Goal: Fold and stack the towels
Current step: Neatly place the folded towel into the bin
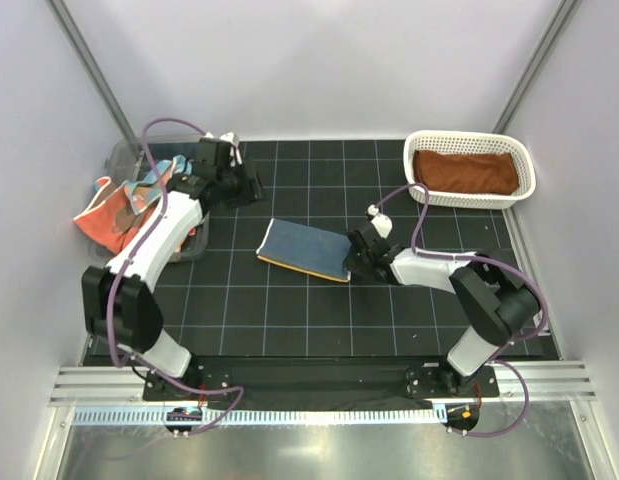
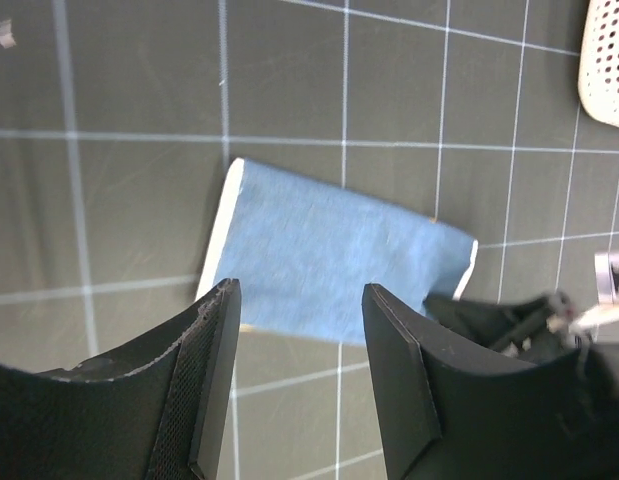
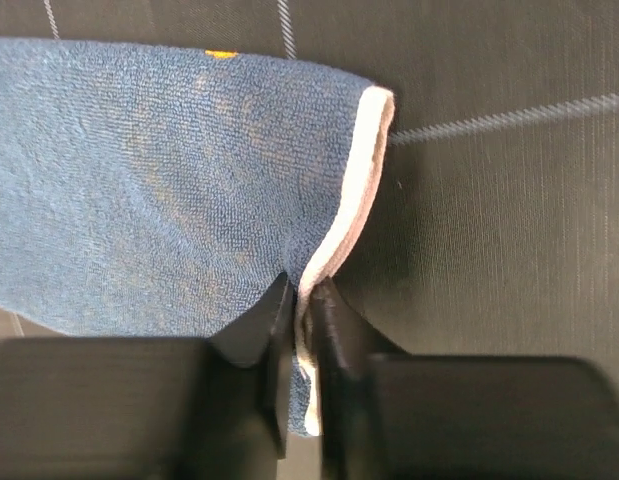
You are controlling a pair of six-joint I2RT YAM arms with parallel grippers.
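1 blue towel [image 3: 169,180] sits pinched by the right hand [image 3: 301,300].

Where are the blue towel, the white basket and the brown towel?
blue towel [image 1: 304,250]: top view, its folded middle.
white basket [image 1: 469,201]: top view, its near rim.
brown towel [image 1: 464,172]: top view, its middle.

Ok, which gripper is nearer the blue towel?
Right. The right gripper is shut on the edge of the blue towel; the left gripper hangs open beyond its far-left corner.
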